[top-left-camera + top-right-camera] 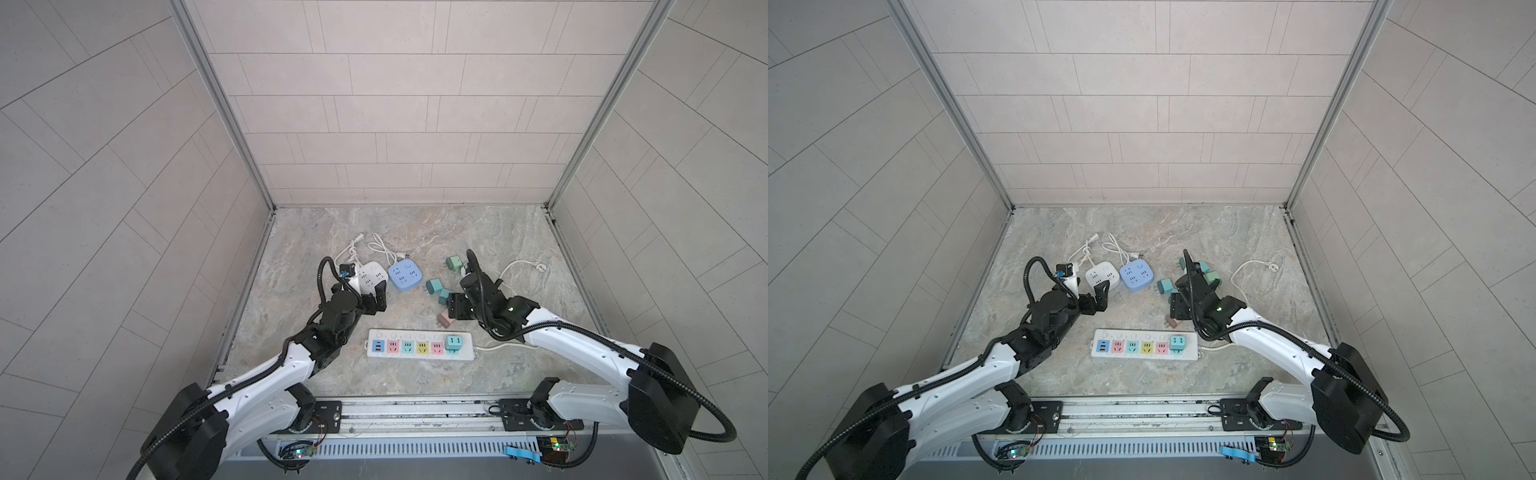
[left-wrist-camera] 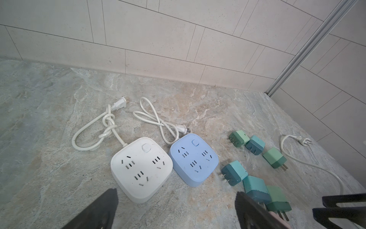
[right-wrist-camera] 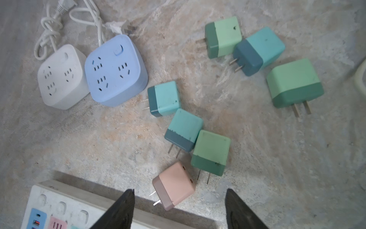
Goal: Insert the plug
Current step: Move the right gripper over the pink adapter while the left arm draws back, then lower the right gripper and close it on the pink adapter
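A pink plug [image 3: 175, 185] lies on its side on the stone floor, prongs pointing at the white power strip [image 3: 59, 195]. My right gripper [image 3: 178, 190] is open above it, one finger on each side and neither touching. In both top views the pink plug [image 1: 443, 319] sits just behind the strip [image 1: 399, 334], whose right-end socket holds a teal plug [image 1: 454, 343]. My left gripper [image 2: 175, 195] is open and empty over bare floor in front of a white socket cube [image 2: 141, 168].
Several teal and green plugs [image 3: 211, 152] lie scattered behind the pink one. A blue socket cube [image 1: 405, 277] sits beside the white cube [image 1: 371, 275], both with coiled white cords. The strip's cord [image 1: 521, 265] loops at the right. Tiled walls close in three sides.
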`<state>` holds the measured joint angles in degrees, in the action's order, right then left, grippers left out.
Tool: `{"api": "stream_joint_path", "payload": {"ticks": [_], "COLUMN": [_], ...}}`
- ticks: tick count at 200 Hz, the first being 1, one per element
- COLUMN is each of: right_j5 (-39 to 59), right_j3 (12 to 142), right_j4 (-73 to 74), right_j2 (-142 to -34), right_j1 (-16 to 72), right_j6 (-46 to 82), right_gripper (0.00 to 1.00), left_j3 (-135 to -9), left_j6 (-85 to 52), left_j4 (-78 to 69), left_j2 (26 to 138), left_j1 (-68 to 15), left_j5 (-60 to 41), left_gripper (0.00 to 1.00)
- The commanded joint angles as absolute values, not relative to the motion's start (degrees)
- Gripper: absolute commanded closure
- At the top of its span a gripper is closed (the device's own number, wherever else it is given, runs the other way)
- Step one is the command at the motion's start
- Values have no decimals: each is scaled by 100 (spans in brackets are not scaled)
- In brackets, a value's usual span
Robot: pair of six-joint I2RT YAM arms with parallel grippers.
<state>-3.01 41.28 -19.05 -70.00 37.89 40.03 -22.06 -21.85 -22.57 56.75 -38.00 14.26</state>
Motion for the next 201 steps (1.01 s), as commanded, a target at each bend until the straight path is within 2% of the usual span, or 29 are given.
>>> {"api": "stream_joint_path", "payload": {"ticks": [1,65,103,157,201], "right_j5": [105,1018,1018,366,-390], "right_j3": [3938,3740,3955,4771,5494], "right_j4": [-2099,-1277,-1101,-1478,-2077], "right_j2": [-7092,-8022,-8385,-9387,-9932], "right_j1": [3856,3964,3971,4058,4482], "right_j6": [4212,4377,4386,4150,3965], "right_gripper": [24,21,21,21,22], "left_j3": [-2416,-2478,-2474,-2491,-2500], "left_j6": [-2179,-2160,-2101,-1998,-1995], "left_j4": [-2096,-1888,-1767,-1688,-1696], "left_j2": [5599,5470,5288,5179,5245], "left_j1": [-3782,-3780,-3786,-3779,-3784], "left_j5": [1379,1432,1545,1606,1616], "left_gripper": [0,0,0,0,0]}}
